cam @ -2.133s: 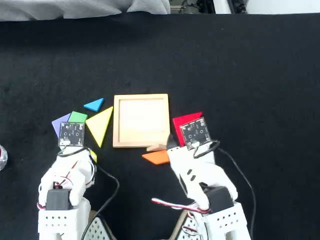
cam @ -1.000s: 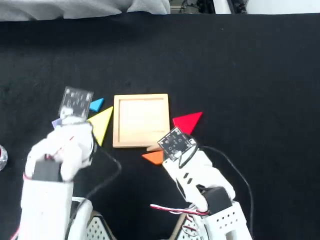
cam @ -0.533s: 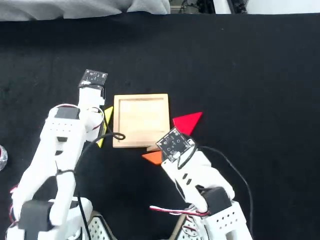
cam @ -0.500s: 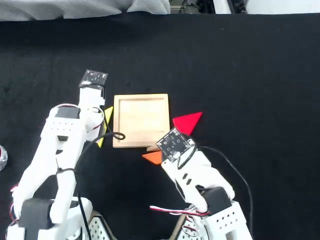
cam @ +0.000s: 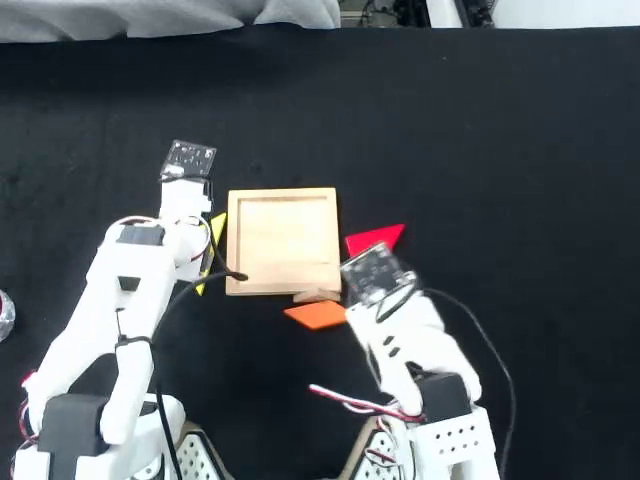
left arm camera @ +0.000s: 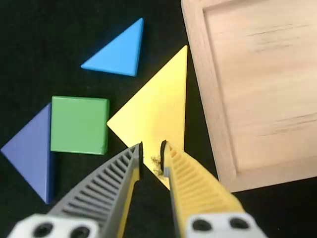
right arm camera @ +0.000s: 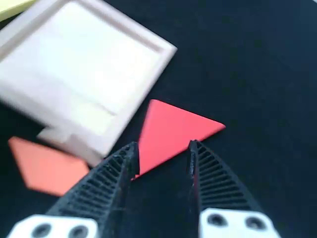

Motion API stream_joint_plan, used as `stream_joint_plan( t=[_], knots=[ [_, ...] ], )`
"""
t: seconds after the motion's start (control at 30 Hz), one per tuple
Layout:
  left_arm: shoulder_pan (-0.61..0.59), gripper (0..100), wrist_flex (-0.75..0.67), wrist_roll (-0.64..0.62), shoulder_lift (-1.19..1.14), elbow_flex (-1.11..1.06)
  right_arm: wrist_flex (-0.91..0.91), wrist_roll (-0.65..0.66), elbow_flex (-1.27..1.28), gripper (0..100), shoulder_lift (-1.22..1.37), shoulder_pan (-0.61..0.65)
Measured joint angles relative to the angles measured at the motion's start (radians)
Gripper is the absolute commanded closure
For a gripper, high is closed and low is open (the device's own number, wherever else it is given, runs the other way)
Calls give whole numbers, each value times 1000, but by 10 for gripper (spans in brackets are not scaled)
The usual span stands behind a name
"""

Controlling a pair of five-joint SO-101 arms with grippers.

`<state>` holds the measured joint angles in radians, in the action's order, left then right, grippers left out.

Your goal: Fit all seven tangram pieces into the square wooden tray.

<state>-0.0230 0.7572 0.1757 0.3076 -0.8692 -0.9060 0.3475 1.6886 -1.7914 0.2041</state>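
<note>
The right gripper (right arm camera: 162,146) has shifted slightly by the tray's (cam: 232,240) right side, fingers apart and empty over the red triangle (right arm camera: 173,129). Farther out, the left gripper (left arm camera: 151,147) has reached the yellow triangle (left arm camera: 158,109) left of the tray, fingers barely parted, seemingly holding nothing. No piece is placed yet.

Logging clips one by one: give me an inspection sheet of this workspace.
Surface: black table.
Job's things: wooden tray empty; yellow triangle, blue triangle, green square, purple triangle by left arm; red triangle, orange piece, tan piece by right arm.
Clutter: unidentifiable shiny thing at table edge.
Pincers: left pincer slightly open over yellow triangle; right pincer open over red triangle.
Cables: black cable from each arm.
Surroundings: grey fabric beyond table.
</note>
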Motion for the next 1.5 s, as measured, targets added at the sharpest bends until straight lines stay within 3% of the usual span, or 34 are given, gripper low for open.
stream_joint_plan(
  t=[0.23, 0.57, 0.77, 0.83, 1.1, 1.3, 1.5],
  knots=[
    [0, 905, 3, 0, 0, -11, 34, -43, 0, 828, 0, -48],
    [0, 903, 345, 38, 0, 219, 112, -43, 3, 828, 0, -44],
    [0, 732, 460, 129, 0, 310, 112, -43, 3, 828, 0, -44],
    [0, 730, 479, 132, 0, 315, 112, -43, 3, 828, 0, -44],
    [0, 688, 420, 132, -60, 311, 112, -43, 3, 828, 0, -44],
    [-49, 682, 290, 133, -222, 298, 112, -43, 3, 828, 0, -44],
    [-77, 682, 261, 173, -388, 367, 112, -43, 3, 828, 0, -44]
  ],
)
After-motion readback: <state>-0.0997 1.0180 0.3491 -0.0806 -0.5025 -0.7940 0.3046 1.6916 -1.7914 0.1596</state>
